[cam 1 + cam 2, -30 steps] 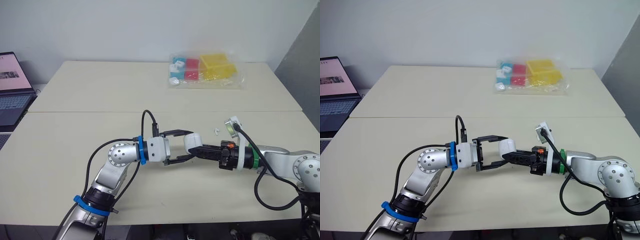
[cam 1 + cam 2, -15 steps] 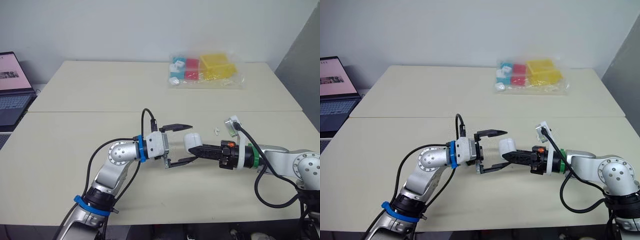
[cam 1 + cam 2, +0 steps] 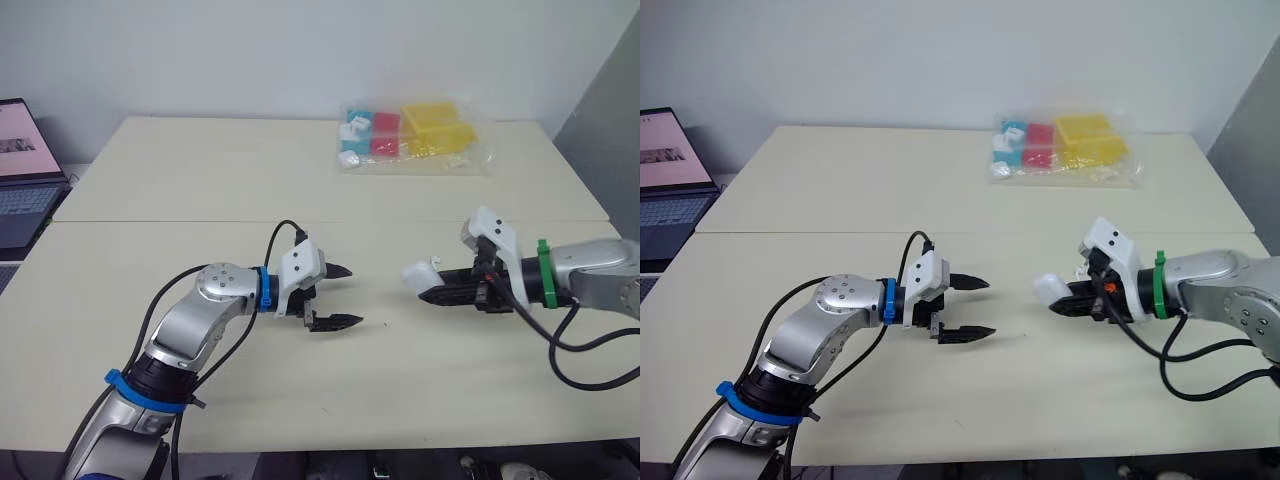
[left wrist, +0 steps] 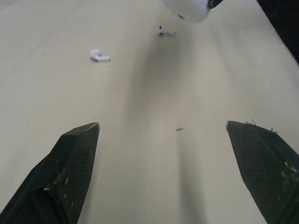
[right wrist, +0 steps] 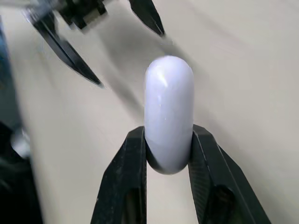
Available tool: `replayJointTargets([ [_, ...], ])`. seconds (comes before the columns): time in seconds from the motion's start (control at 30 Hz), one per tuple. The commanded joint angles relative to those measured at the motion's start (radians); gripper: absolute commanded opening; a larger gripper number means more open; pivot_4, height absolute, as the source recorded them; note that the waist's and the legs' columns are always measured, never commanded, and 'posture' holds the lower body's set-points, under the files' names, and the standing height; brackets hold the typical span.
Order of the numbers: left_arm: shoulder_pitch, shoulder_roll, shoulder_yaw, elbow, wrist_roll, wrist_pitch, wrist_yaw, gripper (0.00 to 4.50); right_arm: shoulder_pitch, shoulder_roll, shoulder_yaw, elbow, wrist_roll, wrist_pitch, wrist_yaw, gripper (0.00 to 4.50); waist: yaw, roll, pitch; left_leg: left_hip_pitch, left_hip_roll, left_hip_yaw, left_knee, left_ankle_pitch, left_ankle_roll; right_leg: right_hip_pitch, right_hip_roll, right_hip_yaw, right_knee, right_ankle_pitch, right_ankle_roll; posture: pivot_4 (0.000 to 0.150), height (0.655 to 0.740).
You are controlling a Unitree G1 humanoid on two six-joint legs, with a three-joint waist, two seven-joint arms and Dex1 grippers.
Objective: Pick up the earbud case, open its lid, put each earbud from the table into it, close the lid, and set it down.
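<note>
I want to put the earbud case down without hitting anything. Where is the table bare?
The table is bare between the open left gripper and the earbud case held in the right gripper, and on its far half between the laptop and the plastic bag. Two earbuds lie near the case, so it is tighter there.

Open laptop (image 3: 28, 175) at left, bag of coloured boxes (image 3: 410, 138) on far table (image 3: 200, 170)

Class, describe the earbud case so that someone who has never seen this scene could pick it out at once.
Start at the long beige table and find the arm on the robot's right. Its pincer grips the earbud case: a smooth, white, rounded capsule, far larger than the tiny earbud lying on the table.
</note>
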Motion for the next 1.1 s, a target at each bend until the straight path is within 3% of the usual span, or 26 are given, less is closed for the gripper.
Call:
replayJointTargets([
  [0.03,-0.056,-0.022,-0.012,-0.088,-0.028,0.126,0.047,4.5,-0.051,-0.036,0.106,-0.022,-0.258,-0.152,0.172,0.79,0.0,0.0,0.0,0.0,0.0,0.0,0.0,0.0,0.0,0.0,0.0,0.0,0.0,0.0,0.0,0.15,0.74],
  [0.23,-0.127,-0.064,-0.039,-0.1,-0.008,0.212,0.109,4.5,-0.097,-0.007,0.188,0.028,-0.547,-0.327,0.306,0.79,-0.001,0.0,0.0,0.0,-0.001,0.001,0.001,0.0,0.0,0.0,0.0,0.002,0.001,0.0,0.0,0.15,0.74],
  [0.33,-0.154,-0.073,-0.065,-0.108,0.007,0.227,0.124,4.5,-0.111,0.033,0.191,0.051,-0.618,-0.357,0.339,0.79,-0.001,0.0,0.0,0.001,-0.001,0.001,0.002,0.0,0.0,0.0,0.0,0.002,0.003,0.0,0.0,0.15,0.74],
  [0.7,-0.177,-0.113,-0.136,-0.095,0.072,0.176,0.147,4.5,-0.125,0.153,0.14,0.03,-0.649,-0.294,0.388,0.79,0.0,0.0,0.0,0.001,-0.001,0.0,0.006,0.0,0.0,0.0,0.0,0.002,0.006,0.0,-0.001,0.15,0.74],
  [1.1,-0.175,-0.131,-0.137,-0.098,0.092,0.177,0.151,4.5,-0.121,0.19,0.129,0.016,-0.677,-0.268,0.415,0.79,0.0,0.0,0.0,0.0,-0.001,0.0,0.015,0.0,0.0,0.002,0.0,0.001,0.01,0.002,-0.001,0.15,0.74],
])
